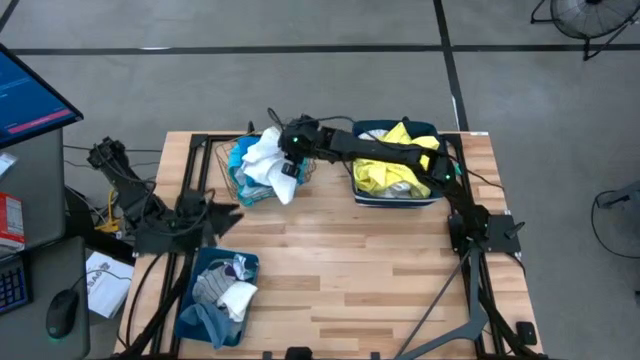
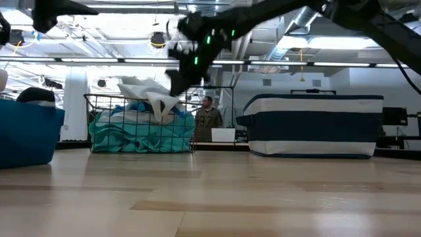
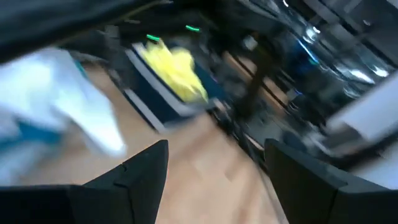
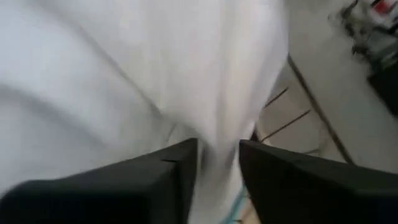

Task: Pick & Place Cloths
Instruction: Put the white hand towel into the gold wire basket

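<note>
From above, the right gripper (image 1: 290, 160) reaches over the wire basket (image 1: 222, 172), where a white cloth (image 1: 268, 165) lies on teal cloths (image 1: 243, 158). The right wrist view shows its jaws slightly parted with white cloth (image 4: 155, 81) between them. The left gripper (image 3: 217, 168), jaws released, moves at the surface's left edge.

Two dark blue bins (image 1: 396, 190) (image 1: 200, 300) and one wire basket (image 1: 228, 165) on the desk (image 1: 350, 260); two arms.

- wire basket (image 2: 139, 125) at left of frame, teal cloth (image 2: 135, 135) and white cloth (image 2: 148, 95) inside
- dark arm (image 2: 217, 33) above it
- blue bin (image 2: 312, 125) at right
</note>
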`<act>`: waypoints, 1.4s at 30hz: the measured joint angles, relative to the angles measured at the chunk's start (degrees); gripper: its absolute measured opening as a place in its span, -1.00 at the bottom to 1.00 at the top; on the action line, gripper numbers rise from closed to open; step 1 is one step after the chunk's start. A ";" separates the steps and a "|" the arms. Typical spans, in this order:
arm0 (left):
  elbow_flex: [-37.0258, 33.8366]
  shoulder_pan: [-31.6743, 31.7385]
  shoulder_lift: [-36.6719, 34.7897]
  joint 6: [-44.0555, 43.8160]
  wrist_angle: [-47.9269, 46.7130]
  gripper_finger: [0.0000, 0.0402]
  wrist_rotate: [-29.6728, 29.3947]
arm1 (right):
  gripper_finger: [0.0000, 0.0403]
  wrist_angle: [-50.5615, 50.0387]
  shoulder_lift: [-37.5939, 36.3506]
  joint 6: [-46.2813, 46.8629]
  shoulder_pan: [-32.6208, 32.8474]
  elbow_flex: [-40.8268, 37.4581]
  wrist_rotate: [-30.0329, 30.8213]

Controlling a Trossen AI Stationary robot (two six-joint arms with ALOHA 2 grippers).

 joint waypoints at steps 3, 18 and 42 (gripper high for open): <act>0.00 4.42 -0.07 8.62 0.67 0.24 -2.49 | -0.10 -2.73 -3.44 -0.75 -0.04 3.12 -0.02; 0.00 53.23 12.47 60.81 20.09 0.18 45.19 | 0.60 -19.75 -26.59 0.23 1.46 4.73 -0.20; 0.31 93.65 49.85 54.11 22.74 -0.98 76.46 | 0.49 -29.74 -36.15 11.50 8.05 4.68 0.02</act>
